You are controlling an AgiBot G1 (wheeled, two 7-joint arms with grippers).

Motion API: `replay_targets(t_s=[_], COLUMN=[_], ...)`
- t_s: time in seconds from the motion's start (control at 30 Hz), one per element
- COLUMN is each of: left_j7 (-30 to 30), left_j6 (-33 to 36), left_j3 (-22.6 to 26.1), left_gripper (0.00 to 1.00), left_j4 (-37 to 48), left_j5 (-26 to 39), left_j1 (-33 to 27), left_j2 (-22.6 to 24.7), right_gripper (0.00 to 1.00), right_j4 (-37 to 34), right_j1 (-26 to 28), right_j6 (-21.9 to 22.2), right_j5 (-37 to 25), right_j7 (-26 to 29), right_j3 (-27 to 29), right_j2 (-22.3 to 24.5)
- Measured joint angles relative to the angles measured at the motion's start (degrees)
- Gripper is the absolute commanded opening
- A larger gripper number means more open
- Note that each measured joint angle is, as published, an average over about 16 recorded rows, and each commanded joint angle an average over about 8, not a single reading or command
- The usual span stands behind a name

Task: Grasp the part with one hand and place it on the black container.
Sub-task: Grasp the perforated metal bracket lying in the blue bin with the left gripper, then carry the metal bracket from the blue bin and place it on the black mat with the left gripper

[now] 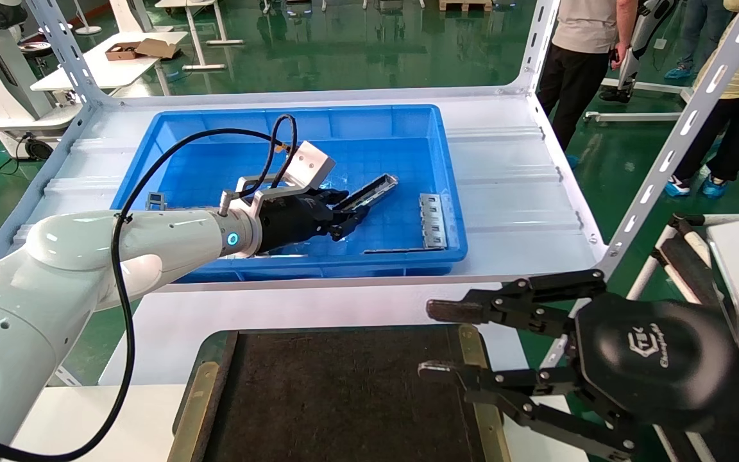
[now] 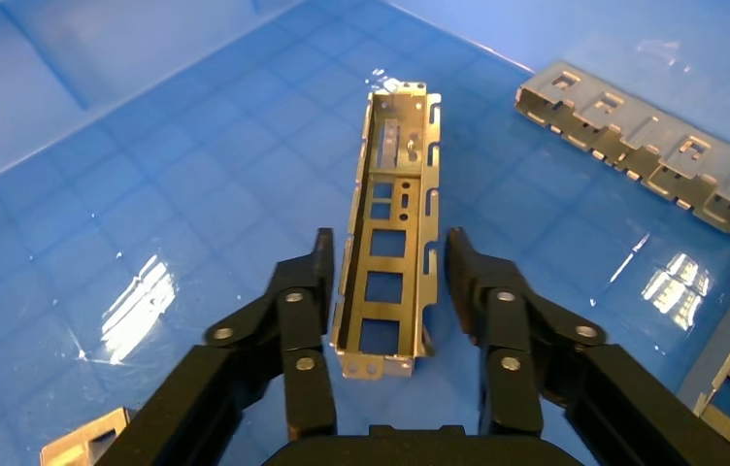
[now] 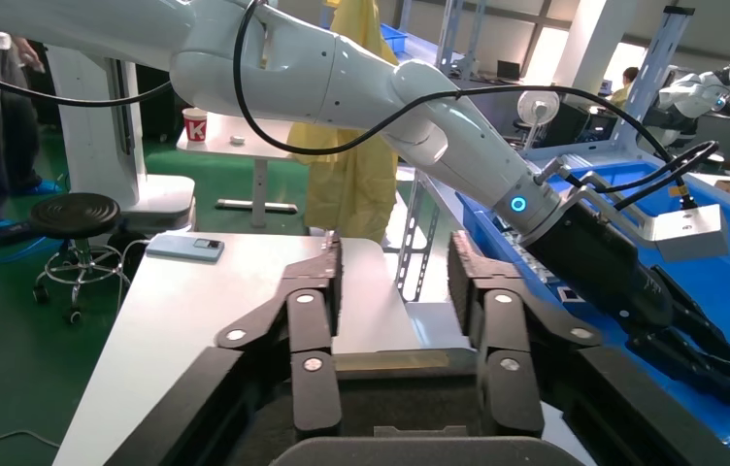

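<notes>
While left pincer (image 2: 385, 277) straddles slotted metal part (image 2: 392, 228).

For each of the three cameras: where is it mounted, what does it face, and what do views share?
Head view: on the head, looking down at the blue bin and black container; both arms show.
Left wrist view: on the left wrist, facing the part between the open left end effector.
Right wrist view: on the right wrist, behind the open right end effector, facing the left arm.
Shared: head and left wrist views both show the part.
</notes>
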Motion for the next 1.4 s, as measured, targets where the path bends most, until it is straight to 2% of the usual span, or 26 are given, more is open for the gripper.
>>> replay_targets(t_s=[0.4,0.7,1.1,1.4], left_j7=[1.81,4.87,7.42,4.65], left_j6=[2.06,11.63,31.02,38.62], left_j3=[0.31,-1.27,-3.01,-3.12], left_gripper=[0.0,0.0,0.0,0.0], left_j4=[0.02,-0.19,-4.71,-15.15], left_j5=[-4.61,-9.2,-13.48,-15.06], left_j1=[-1.44,-3.4,-2.44,1.81], left_j2=[-0.38,-2.47,-10.62,-18.54], right_gripper=[0.0,0.0,0.0,0.0], right_j4=[0.0,0.0,0.0,0.0], right_j1=[0.0,0.01,0.01,0.01], right_j6=[0.01,0.01,0.02,0.02], right_j5=[0.01,0.02,0.03,0.04], right_j7=[-0.01,-0.01,-0.02,-0.03], right_j3=[-0.02,-0.03,-0.05,-0.06], right_j2=[0.01,0.01,0.02,0.02])
